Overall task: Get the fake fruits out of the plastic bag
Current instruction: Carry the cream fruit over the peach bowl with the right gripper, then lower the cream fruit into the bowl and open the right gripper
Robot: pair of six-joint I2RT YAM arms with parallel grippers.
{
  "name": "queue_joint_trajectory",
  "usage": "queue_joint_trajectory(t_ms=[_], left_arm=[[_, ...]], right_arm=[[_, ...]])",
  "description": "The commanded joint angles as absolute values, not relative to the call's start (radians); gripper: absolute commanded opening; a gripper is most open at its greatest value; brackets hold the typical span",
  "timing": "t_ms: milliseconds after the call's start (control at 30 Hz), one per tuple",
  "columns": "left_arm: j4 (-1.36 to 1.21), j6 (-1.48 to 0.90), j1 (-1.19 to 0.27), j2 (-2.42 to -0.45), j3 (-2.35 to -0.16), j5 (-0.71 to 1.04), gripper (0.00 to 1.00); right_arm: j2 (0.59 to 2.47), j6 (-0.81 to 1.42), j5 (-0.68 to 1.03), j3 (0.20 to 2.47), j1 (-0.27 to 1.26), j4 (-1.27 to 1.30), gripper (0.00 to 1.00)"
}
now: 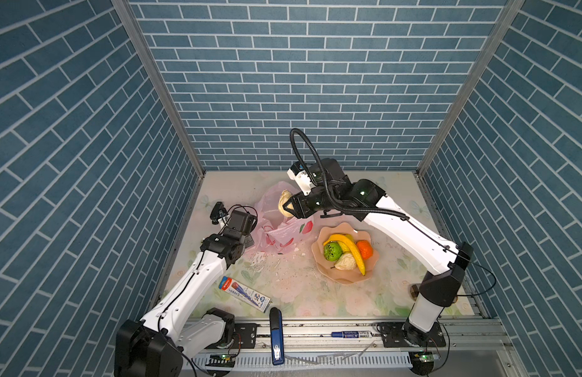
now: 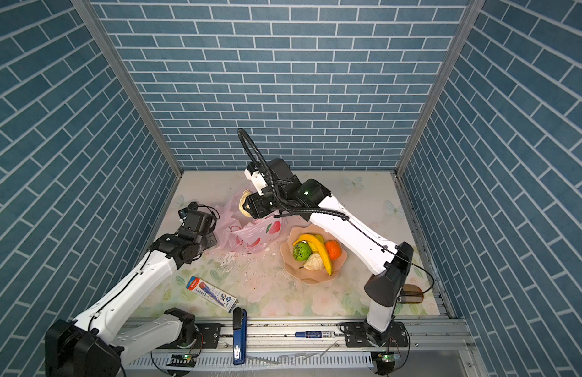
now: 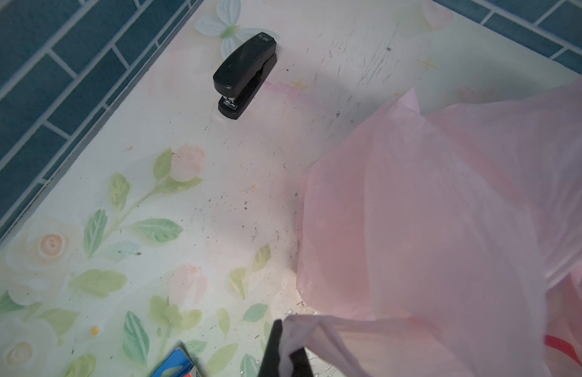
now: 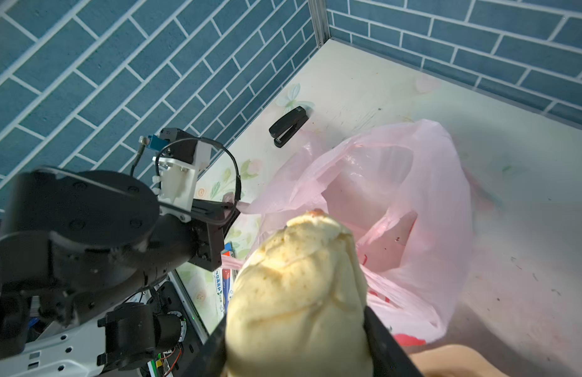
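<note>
Now the bag (image 1: 284, 230) slumps mid-table, mouth open, its handle (image 3: 332, 329) pinched in the left claw (image 3: 287, 354). Just right of it sits the plate (image 1: 346, 280), bearing five fruits (image 1: 348, 249). Above the bag's mouth the right claw (image 1: 289, 206) is clamped on a cream fruit (image 1: 283, 198); the plate lies back toward that arm's base, so a short pull-back and lowering should do.

Robot lab cell: brick-print walls (image 1: 283, 81), alu frame (image 1: 157, 81).
</note>
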State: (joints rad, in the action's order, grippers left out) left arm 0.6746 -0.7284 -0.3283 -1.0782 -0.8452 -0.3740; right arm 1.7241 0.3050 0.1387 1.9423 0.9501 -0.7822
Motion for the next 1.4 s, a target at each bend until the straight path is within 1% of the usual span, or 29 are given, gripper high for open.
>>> queue_joint_trajectory(t_ms=[0, 233, 400, 500, 667, 900, 1367], left_arm=[[0.663, -0.701, -0.309, -1.081, -0.875, -0.388, 0.0], [0.666, -0.69, -0.292, -1.073, -0.878, -0.391, 0.0], [0.665, -0.686, -0.29, -1.056, -0.874, -0.396, 0.0], [0.668, -0.681, -0.29, -1.042, -0.869, -0.398, 0.0], [0.672, -0.674, -0.29, -1.0, -0.856, -0.402, 0.0], [0.669, -0.68, -0.29, -0.952, -0.822, -0.388, 0.0], [0.661, -0.676, -0.29, -0.959, -0.824, -0.382, 0.0]], right_arm=[[1.65, 0.274, 0.039, 1.839, 0.942, -0.845, 0.13], [1.529, 0.311, -0.048, 1.556, 0.936, -0.807, 0.12], [1.505, 0.336, -0.083, 1.387, 0.935, -0.747, 0.12], [1.514, 0.346, -0.099, 1.325, 0.936, -0.709, 0.12], [1.549, 0.366, -0.12, 1.267, 0.933, -0.675, 0.14], [1.591, 0.374, -0.083, 1.24, 0.926, -0.631, 0.16], [1.592, 0.429, -0.064, 1.168, 0.925, -0.601, 0.23]])
